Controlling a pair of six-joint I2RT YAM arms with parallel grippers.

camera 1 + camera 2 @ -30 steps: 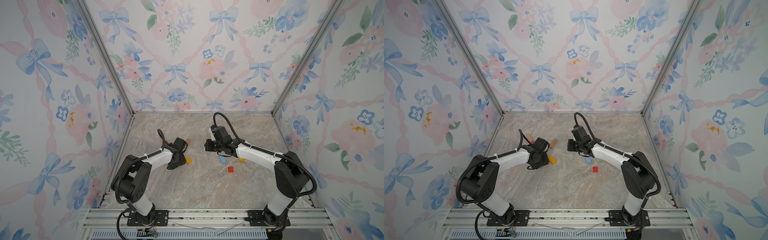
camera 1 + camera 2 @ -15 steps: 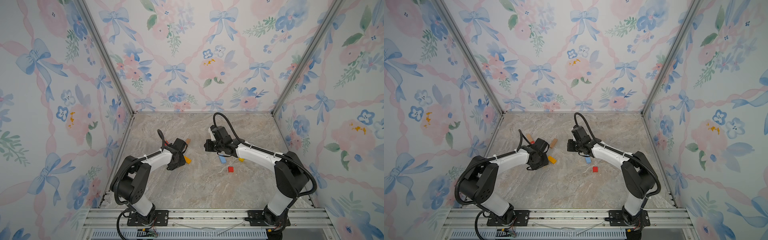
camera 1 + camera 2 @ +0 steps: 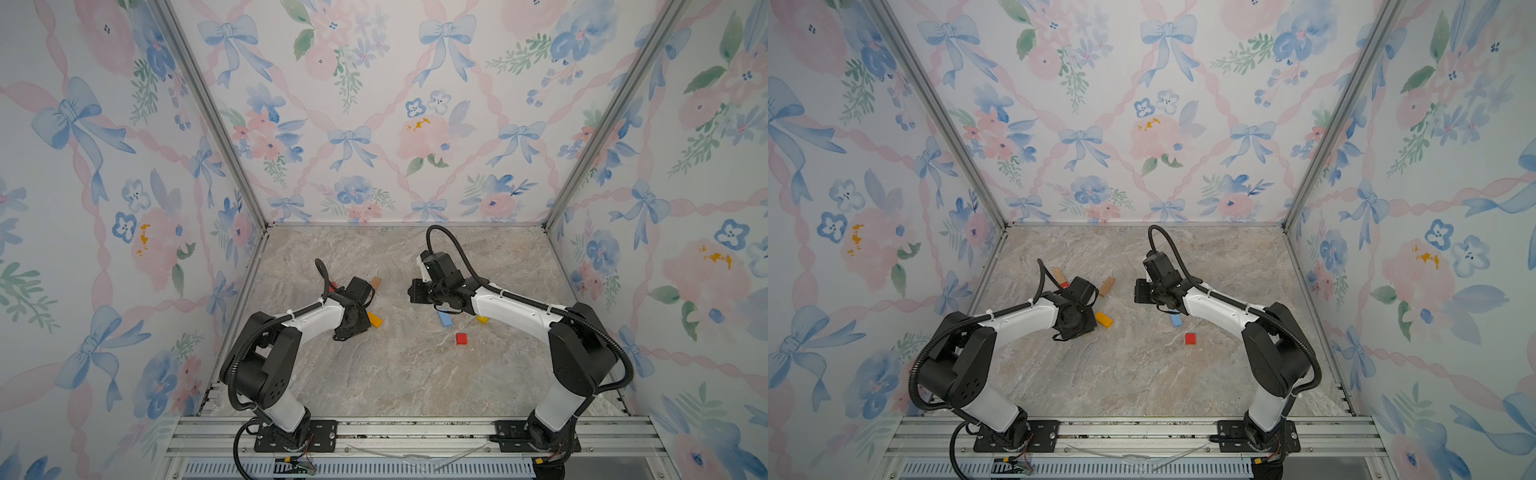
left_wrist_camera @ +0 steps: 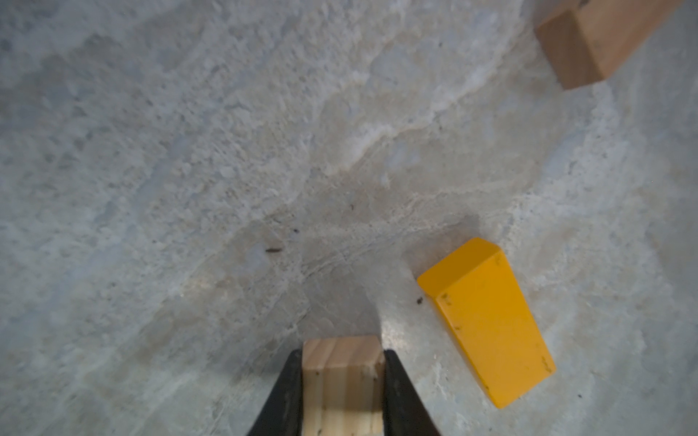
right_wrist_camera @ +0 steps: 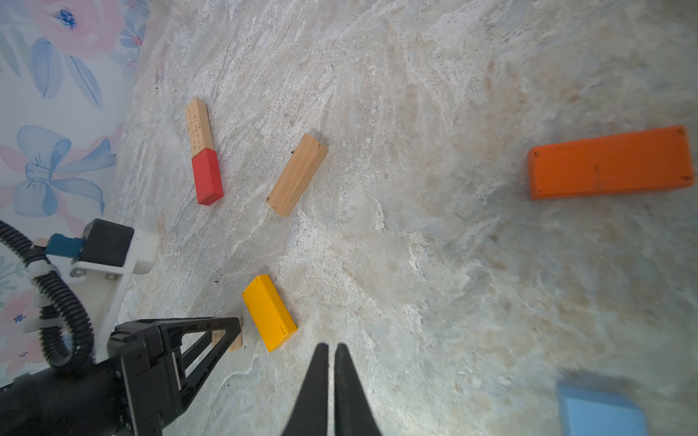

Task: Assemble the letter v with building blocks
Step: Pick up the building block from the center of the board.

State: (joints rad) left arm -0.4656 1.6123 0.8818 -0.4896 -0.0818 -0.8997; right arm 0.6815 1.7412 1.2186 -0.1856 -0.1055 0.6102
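Both arms reach low; left hand [image 4: 342, 362] clamps a wooden block [image 4: 342, 394], right hand [image 5: 328, 353] is pinched closed.

Floral walls [image 3: 374, 124] enclose a marbled tabletop [image 3: 395, 374].

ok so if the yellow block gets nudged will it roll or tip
The yellow block probably slides rather than rolls: it lies flat on a broad face, with square edges. Looks like painted wood, so likely stiff and light. Smooth paint may make it slightly slippery.

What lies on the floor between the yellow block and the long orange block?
Nothing. In the right wrist view, the marble floor between the yellow block and the orange block is bare.
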